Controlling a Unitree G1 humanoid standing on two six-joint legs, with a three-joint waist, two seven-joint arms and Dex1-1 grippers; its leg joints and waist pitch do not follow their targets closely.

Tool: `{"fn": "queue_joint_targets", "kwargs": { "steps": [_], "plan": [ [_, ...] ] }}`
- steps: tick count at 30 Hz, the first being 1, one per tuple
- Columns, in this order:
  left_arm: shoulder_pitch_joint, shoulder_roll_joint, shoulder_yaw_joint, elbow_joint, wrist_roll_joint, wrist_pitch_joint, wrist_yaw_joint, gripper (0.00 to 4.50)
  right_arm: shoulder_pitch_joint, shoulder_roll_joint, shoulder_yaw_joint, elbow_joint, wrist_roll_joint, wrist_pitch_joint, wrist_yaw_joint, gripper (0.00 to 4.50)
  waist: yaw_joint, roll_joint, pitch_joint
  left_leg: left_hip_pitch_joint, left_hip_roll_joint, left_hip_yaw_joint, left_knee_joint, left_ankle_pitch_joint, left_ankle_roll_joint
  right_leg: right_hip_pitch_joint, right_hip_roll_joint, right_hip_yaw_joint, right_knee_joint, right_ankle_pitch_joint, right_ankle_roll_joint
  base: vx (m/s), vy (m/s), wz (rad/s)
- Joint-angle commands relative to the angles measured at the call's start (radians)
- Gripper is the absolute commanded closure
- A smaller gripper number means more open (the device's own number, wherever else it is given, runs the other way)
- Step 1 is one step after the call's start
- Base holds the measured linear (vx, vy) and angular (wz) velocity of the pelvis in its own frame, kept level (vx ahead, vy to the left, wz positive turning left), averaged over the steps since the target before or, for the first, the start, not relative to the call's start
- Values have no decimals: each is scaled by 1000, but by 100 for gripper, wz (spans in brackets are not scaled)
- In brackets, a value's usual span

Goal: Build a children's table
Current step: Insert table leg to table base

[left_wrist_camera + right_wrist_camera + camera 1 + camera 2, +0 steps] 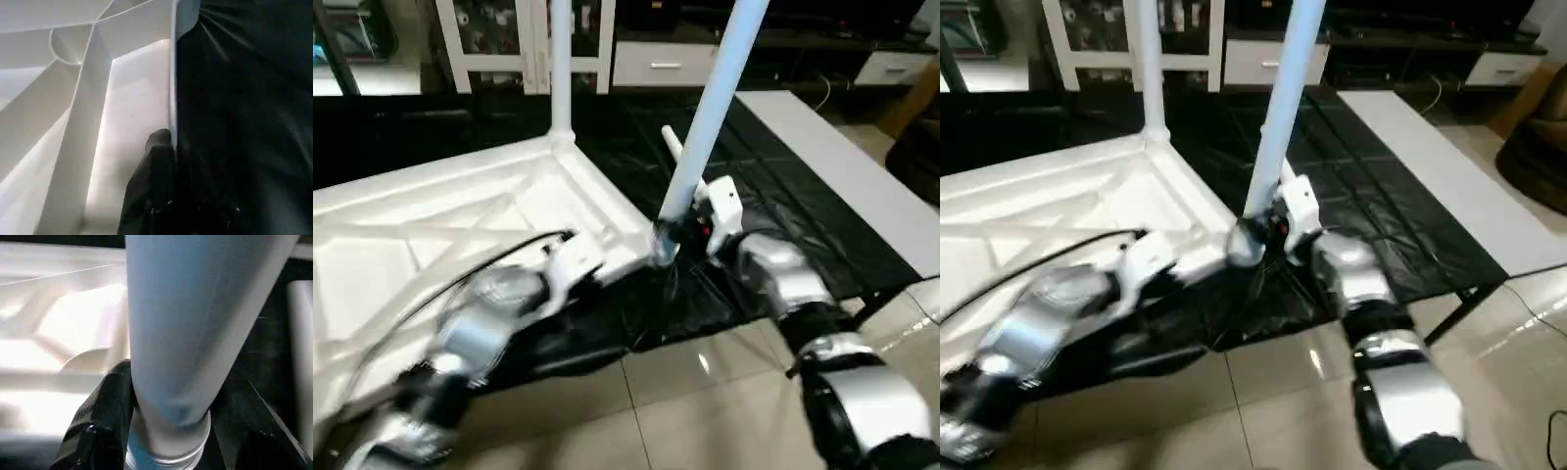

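Observation:
The white table top [431, 225] lies upside down on a black sheet, ribs facing up. One white leg [560, 69] stands upright in its far corner socket. My right gripper [677, 238] is shut on a second leg [710, 108], which leans to the right with its threaded lower end at the top's near right corner. In the right wrist view this leg [195, 323] sits between my black fingers [98, 421]. My left gripper [607, 272] is shut on the top's near rim [173, 73]. A third leg [672, 143] lies on the sheet behind.
The black sheet [754, 196] covers a raised table under the work, with tiles [685, 392] in front of it. A long white board [842, 176] runs along the right. A white glass-door cabinet [499, 39] and a drawer unit [666, 64] stand at the back.

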Motion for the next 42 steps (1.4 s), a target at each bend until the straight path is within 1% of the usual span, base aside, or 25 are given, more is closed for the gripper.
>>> {"fn": "queue_joint_targets", "kwargs": {
  "steps": [1, 4, 5, 7, 9, 14, 18, 19, 20, 21, 23, 24, 25, 26, 27, 29, 30, 31, 32, 34, 35, 37, 39, 41, 42],
  "plan": [
    [-15, -39, 22, 44, 15, 49, 98, 450, 142, 26, 40, 158, -81, 97, -126, 262, -7, 18, -10, 18, 59, -28, -83, -473, -53, -22, -76, 54, -106, -352, -167, 0, 0, 0],
    [-41, -88, 46, 61, 20, 80, 151, 450, 151, 78, 11, 163, -68, 95, -243, 262, -8, 16, -13, 15, 57, -26, -84, -454, -50, -19, -75, 53, -106, -326, -158, 0, 0, 0],
    [-47, -97, 48, 60, 23, 93, 156, 450, 151, 95, -5, 167, -51, 106, -274, 262, -13, 17, -15, 9, 57, -27, -85, -437, -45, -13, -74, 53, -103, -287, -157, 0, 0, 0],
    [-49, -102, 47, 52, 23, 109, 153, 450, 147, 117, -34, 174, -18, 118, -313, 262, -14, 17, -14, 14, 58, -25, -85, -446, -39, -18, -72, 53, -103, -274, -156, 0, 0, 0],
    [-46, -96, 36, 38, 20, 120, 144, 450, 136, 126, -61, 178, 2, 123, -334, 262, -16, 15, -15, 9, 58, -27, -88, -443, -39, -14, -73, 53, -103, -272, -149, 0, 0, 0],
    [-14, -54, -6, 1, 17, 87, 95, 450, 99, 109, -62, 162, 2, 96, -264, 262, -19, 16, -15, 5, 58, -28, -90, -449, -39, -14, -73, 53, -105, -273, -144, 0, 0, 0],
    [2, -22, -31, -20, 10, 77, 46, 450, 77, 96, -55, 147, -2, 96, -192, 262, -22, 17, -19, 0, 61, -25, -89, -394, -28, -5, -73, 54, -98, -205, -165, 0, 0, 0],
    [25, 27, -63, -51, 0, -8, -28, 450, 54, 70, -39, 128, -3, 132, -86, 262, -21, 18, -19, -3, 61, -24, -87, -353, -15, -1, -72, 53, -94, -148, -179, 0, 0, 0],
    [25, 27, -63, -51, 0, -8, -28, 450, 54, 70, -39, 128, -3, 132, -86, 262, -23, 17, -21, -7, 61, -24, -87, -334, -5, 5, -71, 52, -91, -119, -187, 0, 0, 0],
    [42, 65, -84, -70, -2, -41, -75, 450, 44, 49, -27, 111, 1, 138, 0, 262, -25, 21, -22, -7, 61, -19, -84, -289, 6, 7, -71, 52, -85, -53, -206, 0, 0, 0],
    [81, 142, -103, -108, -23, -114, -170, 450, 29, -19, 33, 72, -16, 155, 222, 262, -29, 22, -24, -9, 61, -15, -76, -229, 45, 18, -71, 50, -76, 43, -246, 0, 0, 0],
    [81, 142, -103, -108, -23, -114, -170, 450, 29, -19, 33, 72, -16, 155, 222, 262, -29, 21, -22, -9, 62, -14, -75, -217, 59, 18, -72, 50, -77, 60, -255, 0, 0, 0],
    [106, 192, -108, -129, -41, -183, -231, 450, 26, -72, 77, 47, -31, 153, 372, 262, -28, 20, -20, -7, 60, -12, -71, -203, 85, 19, -71, 49, -76, 78, -266, 0, 0, 0],
    [125, 228, -106, -146, -59, -225, -277, 450, 26, -114, 110, 26, -41, 147, 487, 262, -25, 18, -19, -8, 64, -12, -72, -196, 90, 21, -74, 49, -75, 76, -268, 0, 0, 0],
    [137, 261, -108, -159, -71, -248, -313, 450, 26, -146, 129, 13, -45, 142, 575, 262, -23, 21, -19, -4, 67, -11, -68, -158, 112, 23, -73, 48, -68, 115, -282, 0, 0, 0],
    [143, 286, -108, -162, -75, -266, -335, 450, 24, -171, 142, 8, -50, 141, 641, 262, -19, 20, -18, 2, 67, -7, -64, -120, 129, 22, -71, 48, -62, 149, -300, 0, 0, 0],
    [143, 286, -108, -162, -75, -266, -335, 450, 24, -171, 142, 8, -50, 141, 641, 262, -17, 21, -17, 4, 68, -5, -64, -105, 132, 20, -72, 49, -61, 162, -306, 0, 0, 0],
    [152, 333, -92, -154, -83, -303, -374, 450, 21, -226, 171, 2, -62, 136, 785, 262, -12, 23, -18, 6, 69, -5, -62, -80, 136, 21, -72, 48, -58, 177, -317, 0, 0, 0],
    [153, 340, -89, -153, -85, -307, -380, 450, 21, -235, 177, 1, -65, 135, 809, 262, -11, 16, -17, 7, 68, -4, -61, -84, 142, 21, -71, 47, -59, 170, -318, 0, 0, 0],
    [157, 361, -76, -149, -92, -323, -398, 450, 22, -259, 194, -4, -71, 125, 877, 262, -2, 18, -15, 15, 70, 1, -60, -86, 149, 17, -71, 50, -59, 159, -323, 0, 0, 0],
    [161, 387, -60, -140, -105, -345, -424, 450, 28, -287, 220, -15, -84, 105, 962, 262, 2, 16, -13, 13, 71, 2, -60, -78, 148, 18, -71, 50, -57, 155, -324, 0, 0, 0],
    [163, 405, -50, -130, -115, -362, -443, 450, 36, -305, 242, -28, -92, 92, 1030, 262, 11, 15, -12, 17, 74, 7, -59, -80, 142, 17, -70, 49, -57, 134, -318, 0, 0, 0],
    [163, 415, -43, -123, -128, -364, -461, 450, 42, -318, 263, -39, -96, 89, 1082, 262, 22, 16, -12, 21, 78, 16, -60, -85, 116, 16, -67, 48, -55, 111, -311, 0, 0, 0],
    [162, 431, -41, -111, -140, -385, -483, 450, 50, -337, 311, -49, -111, 66, 1143, 262, 24, 16, -12, 20, 76, 18, -60, -85, 103, 17, -66, 48, -54, 109, -309, 0, 0, 0],
    [162, 431, -41, -111, -140, -385, -483, 450, 50, -337, 311, -49, -111, 66, 1143, 262, 25, 15, -13, 20, 76, 18, -59, -85, 102, 17, -66, 48, -53, 111, -308, 0, 0, 0]
  ]
}}
